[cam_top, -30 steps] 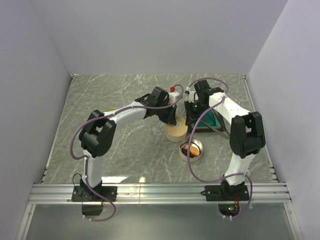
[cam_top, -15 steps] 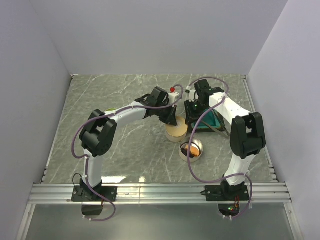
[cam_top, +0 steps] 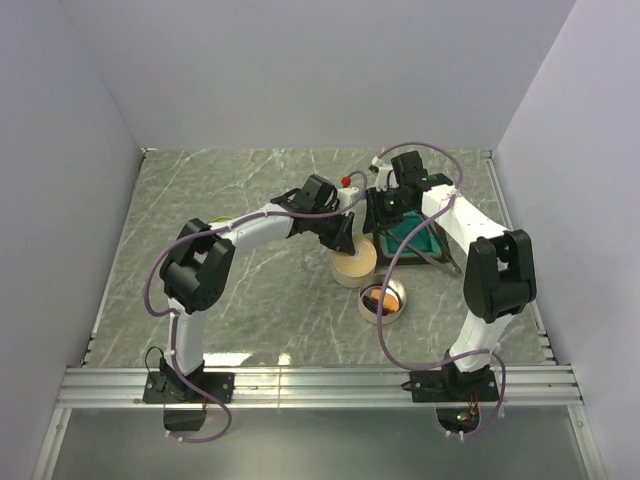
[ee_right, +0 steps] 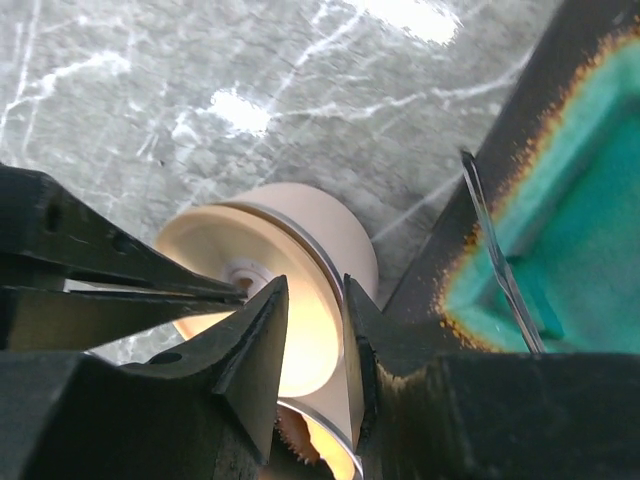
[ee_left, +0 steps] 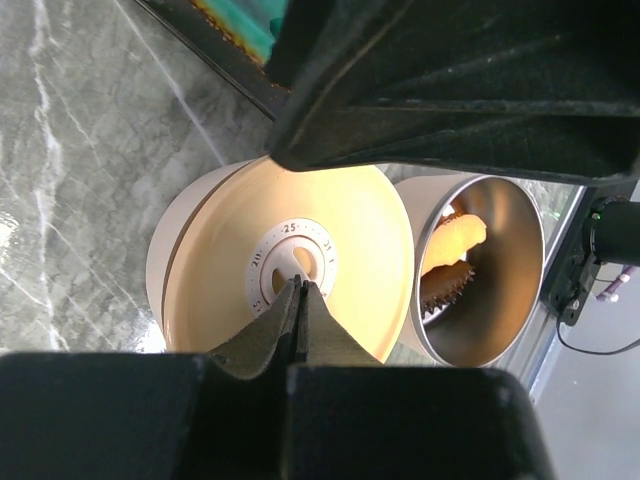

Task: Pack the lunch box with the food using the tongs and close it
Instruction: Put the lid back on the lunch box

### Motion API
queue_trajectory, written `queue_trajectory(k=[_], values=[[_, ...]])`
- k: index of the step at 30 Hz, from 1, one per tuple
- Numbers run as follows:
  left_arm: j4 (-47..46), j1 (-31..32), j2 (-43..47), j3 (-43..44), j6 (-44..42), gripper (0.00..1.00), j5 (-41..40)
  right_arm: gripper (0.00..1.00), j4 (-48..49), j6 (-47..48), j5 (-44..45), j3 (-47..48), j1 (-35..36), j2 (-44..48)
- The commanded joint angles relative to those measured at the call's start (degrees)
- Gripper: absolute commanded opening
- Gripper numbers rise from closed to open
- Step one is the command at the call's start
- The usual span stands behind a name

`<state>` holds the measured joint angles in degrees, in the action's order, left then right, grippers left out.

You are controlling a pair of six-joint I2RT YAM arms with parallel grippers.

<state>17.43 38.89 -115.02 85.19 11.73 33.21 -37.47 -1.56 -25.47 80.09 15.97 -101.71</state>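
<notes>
The lunch box is a round steel tin (cam_top: pixel 385 300) (ee_left: pixel 512 225), open, with orange food (ee_left: pixel 455 236) and a brown toothed piece (ee_left: pixel 444 287) inside. Its cream lid (cam_top: pixel 352 265) (ee_left: pixel 215 275) stands right beside the tin. My left gripper (cam_top: pixel 345 238) (ee_left: pixel 298 288) is shut, its tips at the numbered dial in the lid's middle. My right gripper (cam_top: pixel 373 218) (ee_right: pixel 315 283) is open, one finger on each side of the lid's rim (ee_right: pixel 300 215), close to the left fingers (ee_right: pixel 150 278). The silver tongs (ee_right: pixel 496 258) lie across the teal tray (ee_right: pixel 570 190).
The dark-rimmed teal tray (cam_top: pixel 420 238) sits just behind the tin, under the right arm. A small red thing (cam_top: pixel 347 178) shows behind the left wrist, and a green edge (cam_top: pixel 220 219) peeks out behind the left arm. Grey walls close in on three sides.
My right gripper has opened and drawn slightly back and left, toward the left gripper. The left gripper has stayed shut over the lid.
</notes>
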Motion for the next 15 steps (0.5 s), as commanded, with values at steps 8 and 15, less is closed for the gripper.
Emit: queue_trajectory(k=[8,15], values=[[3.6,-0.1,-0.9,-0.8,0.3,0.04,2.8,0.35,3.8,4.1,-3.9,-3.4,-0.2,-0.9],[3.8,-0.5,-0.9,-0.5,0.5,0.04,3.1,0.34,4.4,5.5,-4.1,-4.9,-0.2,-1.6]])
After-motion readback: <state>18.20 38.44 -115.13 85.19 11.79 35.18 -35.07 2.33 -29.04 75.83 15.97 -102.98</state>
